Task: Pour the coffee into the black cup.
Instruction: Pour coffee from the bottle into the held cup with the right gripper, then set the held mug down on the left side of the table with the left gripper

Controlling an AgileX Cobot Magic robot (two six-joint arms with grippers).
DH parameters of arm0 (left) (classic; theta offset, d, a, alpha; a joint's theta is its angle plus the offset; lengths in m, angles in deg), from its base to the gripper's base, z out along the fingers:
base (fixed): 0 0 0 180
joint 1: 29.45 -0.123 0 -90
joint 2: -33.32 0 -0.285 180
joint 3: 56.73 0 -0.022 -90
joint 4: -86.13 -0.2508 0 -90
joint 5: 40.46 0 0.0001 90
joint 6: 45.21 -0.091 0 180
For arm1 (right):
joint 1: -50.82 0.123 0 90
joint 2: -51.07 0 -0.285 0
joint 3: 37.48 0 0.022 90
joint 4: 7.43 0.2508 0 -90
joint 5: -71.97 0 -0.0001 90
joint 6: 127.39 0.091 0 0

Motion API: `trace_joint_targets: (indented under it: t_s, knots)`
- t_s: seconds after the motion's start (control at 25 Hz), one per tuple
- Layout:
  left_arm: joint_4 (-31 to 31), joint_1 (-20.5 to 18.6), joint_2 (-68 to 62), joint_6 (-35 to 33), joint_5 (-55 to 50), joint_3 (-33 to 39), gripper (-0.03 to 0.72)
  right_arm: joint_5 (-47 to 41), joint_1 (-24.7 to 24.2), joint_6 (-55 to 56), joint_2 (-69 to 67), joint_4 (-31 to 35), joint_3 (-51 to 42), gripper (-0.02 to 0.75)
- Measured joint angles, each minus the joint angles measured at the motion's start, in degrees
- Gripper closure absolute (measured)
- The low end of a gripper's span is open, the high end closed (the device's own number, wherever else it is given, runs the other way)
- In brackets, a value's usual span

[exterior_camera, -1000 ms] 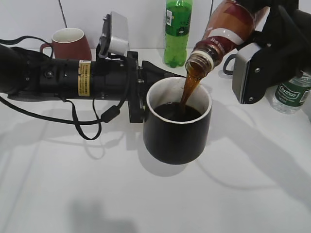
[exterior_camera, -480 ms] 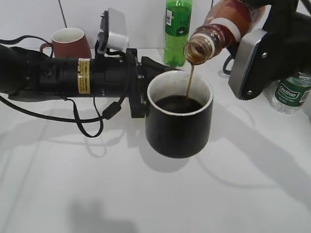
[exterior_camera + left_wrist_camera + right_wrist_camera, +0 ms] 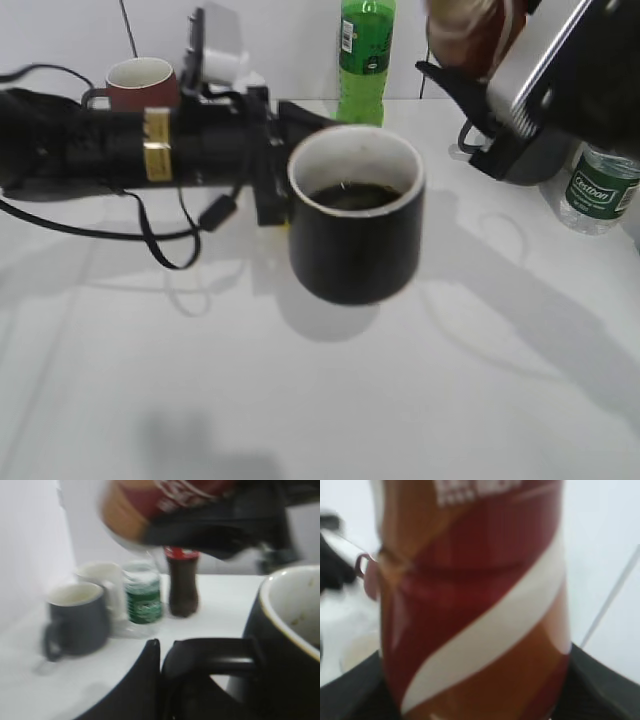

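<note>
The black cup (image 3: 355, 245) is in the middle of the exterior view, with dark coffee (image 3: 350, 196) inside it. My left gripper (image 3: 272, 180) is shut on its handle from the left. In the left wrist view the cup (image 3: 292, 645) is at the right, and its handle (image 3: 220, 656) sits between my fingers (image 3: 150, 675). My right gripper (image 3: 485, 70) is at the upper right, shut on the brown-orange coffee bottle (image 3: 470, 30). The bottle is blurred and raised above and to the right of the cup. No stream falls. The bottle (image 3: 470, 605) fills the right wrist view.
A maroon mug (image 3: 140, 85) stands at the back left and a tall green bottle (image 3: 365, 60) behind the cup. A green-labelled water bottle (image 3: 600, 190) is at the right. The left wrist view shows a dark grey mug (image 3: 75, 620), a white cup (image 3: 102, 577) and a dark red-capped bottle (image 3: 182, 585).
The coffee stream thinned and then stopped. The right gripper swung the bottle up and to the right, away from the cup. The cup and left arm shifted slightly left and up.
</note>
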Motion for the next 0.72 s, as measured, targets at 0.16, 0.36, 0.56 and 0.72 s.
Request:
trace_joint_targets:
  t_s: [0.16, 0.36, 0.56, 0.72]
  knots:
    - [-0.3, -3.81, 2.77, 0.0, 0.06, 0.19, 0.652, -0.64, 0.0, 23.57, 0.0, 1.38, -0.73, 0.203]
    - [-0.26, -11.35, 5.86, 0.0, 0.42, 1.23, 0.652, -4.72, 0.0, 34.29, 0.0, 5.95, -1.51, 0.203]
    - [-0.15, -20.2, 8.94, 0.0, 0.42, 5.46, 0.652, -5.65, 0.0, 35.16, 0.0, 6.87, -1.51, 0.203]
    - [0.56, -25.99, 9.48, 0.0, 0.21, 8.74, 0.652, -5.73, 0.0, 35.35, 0.0, 7.81, -1.51, 0.203]
